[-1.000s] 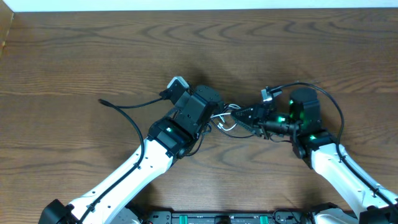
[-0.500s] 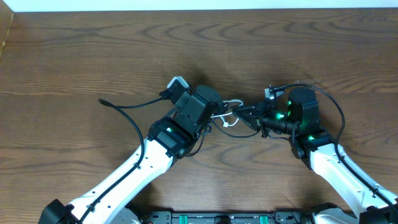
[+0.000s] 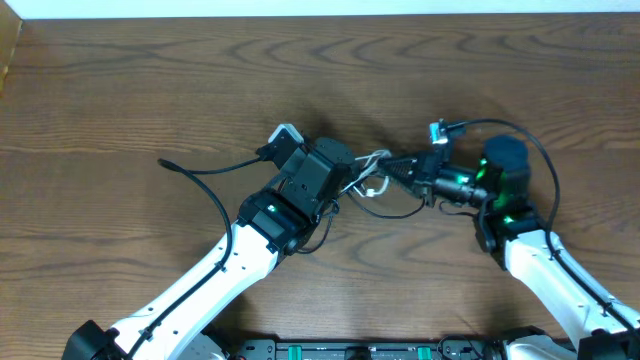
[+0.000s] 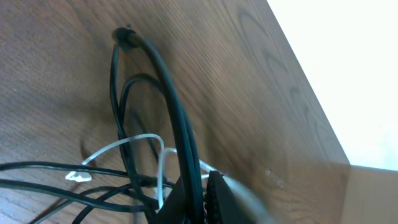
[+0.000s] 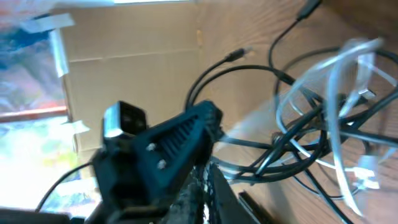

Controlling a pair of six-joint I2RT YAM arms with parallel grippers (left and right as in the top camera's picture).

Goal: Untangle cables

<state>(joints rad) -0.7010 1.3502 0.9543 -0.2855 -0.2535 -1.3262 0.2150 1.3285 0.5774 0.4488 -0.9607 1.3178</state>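
Dark wooden table (image 3: 120,80); tangled cables (image 4: 166,84) at centre; left gripper (image 4: 198,186) clamped on them; right gripper (image 3: 392,168) blurred, grip unclear.

Wood-grain table (image 3: 150,80), white strip beyond (image 3: 300,6), cardboard box (image 5: 124,62)

Dark wooden table (image 3: 150,80), cardboard box (image 5: 137,68) with tape strips (image 5: 46,23).

Cables (image 3: 372,185) partly hidden under the left arm (image 3: 305,185); white cable (image 5: 360,45) blurred.
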